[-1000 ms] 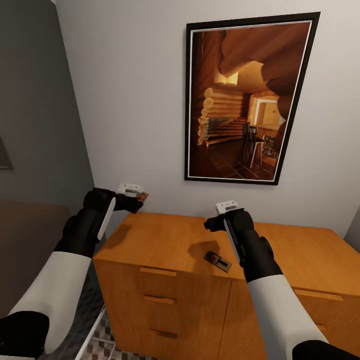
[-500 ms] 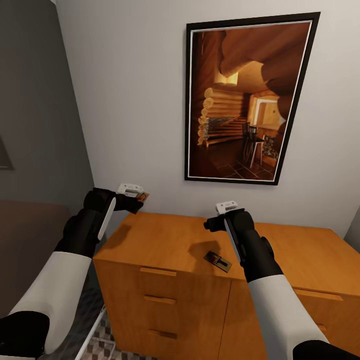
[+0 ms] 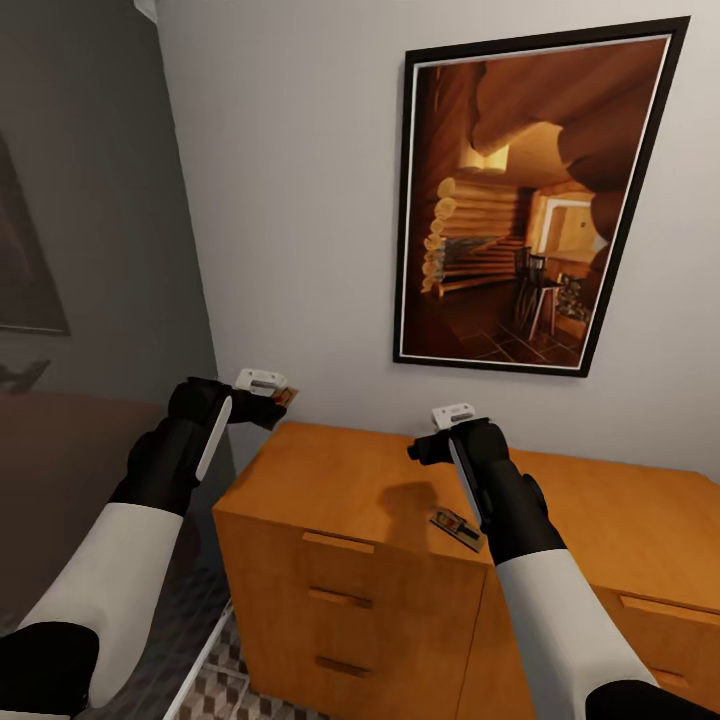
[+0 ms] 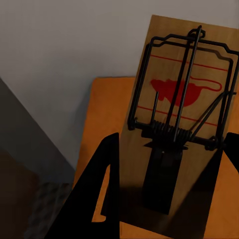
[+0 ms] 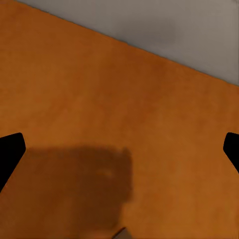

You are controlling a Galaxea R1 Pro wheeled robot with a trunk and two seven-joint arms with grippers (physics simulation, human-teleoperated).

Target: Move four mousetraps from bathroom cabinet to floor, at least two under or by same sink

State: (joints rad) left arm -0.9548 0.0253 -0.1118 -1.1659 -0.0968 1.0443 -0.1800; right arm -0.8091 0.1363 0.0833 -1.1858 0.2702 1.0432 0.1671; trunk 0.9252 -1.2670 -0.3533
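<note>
Orange-brown wood of the cabinet (image 3: 380, 480) sat further right and a little lower in the head view than half a second before, and the framed picture (image 3: 535, 205) on the far wall had slid right as well. The whole picture shifted together, so the camera had turned left; both arms kept the same poses. By my reading, the robot was still working at the cabinet, not yet leaving it for the floor (image 3: 225, 690), whose patterned tiles showed at the near left. Two mousetraps could be counted here. One was clamped in the left gripper (image 3: 278, 396), held off the cabinet's left end. The other mousetrap (image 3: 457, 527) lay flat on the cabinet top, beside the right forearm and nearer than the right gripper (image 3: 420, 450). None was on the floor yet, and the other two did not appear.

From the left wrist, one mousetrap (image 4: 181, 119) filled the space between the dark fingers (image 4: 97, 194), which pressed its edges; its wire spring and red mark faced the camera.

From the right wrist, the fingers (image 5: 10, 152) stood wide apart over bare cabinet top (image 5: 119, 99), holding nothing.
</note>
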